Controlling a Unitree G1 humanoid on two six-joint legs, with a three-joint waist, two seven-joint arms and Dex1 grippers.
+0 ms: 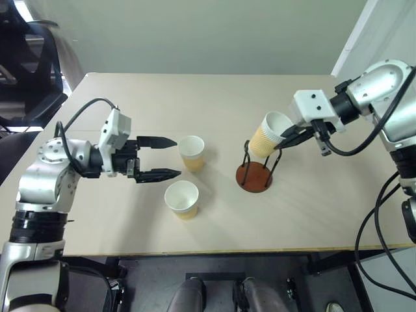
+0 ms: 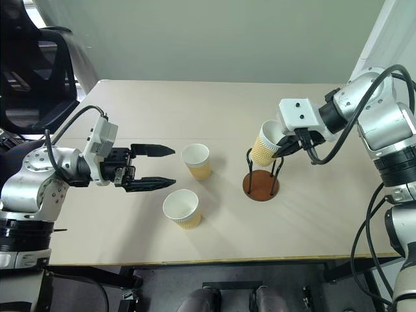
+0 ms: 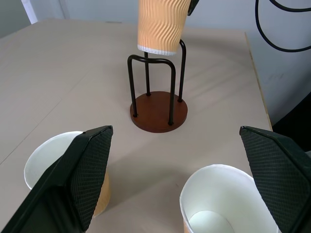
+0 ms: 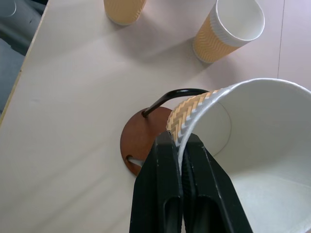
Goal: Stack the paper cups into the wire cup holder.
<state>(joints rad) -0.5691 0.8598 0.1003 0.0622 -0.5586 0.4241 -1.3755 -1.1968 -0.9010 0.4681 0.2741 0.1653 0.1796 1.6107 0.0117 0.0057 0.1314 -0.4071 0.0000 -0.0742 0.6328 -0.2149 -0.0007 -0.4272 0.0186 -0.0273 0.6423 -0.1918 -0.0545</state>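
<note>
The right gripper (image 4: 182,145) pinches a tilted paper cup (image 1: 269,134) by its rim, its base apparently at the wire cup holder's (image 1: 255,170) loops. Lowered at this tilt, it could snag a wire and tip the holder. The left gripper (image 1: 164,157) is spread wide, two cups (image 1: 192,153) just beyond its tips.

Two paper cups (image 1: 186,175) left of wire cup holder (image 1: 255,173)
</note>
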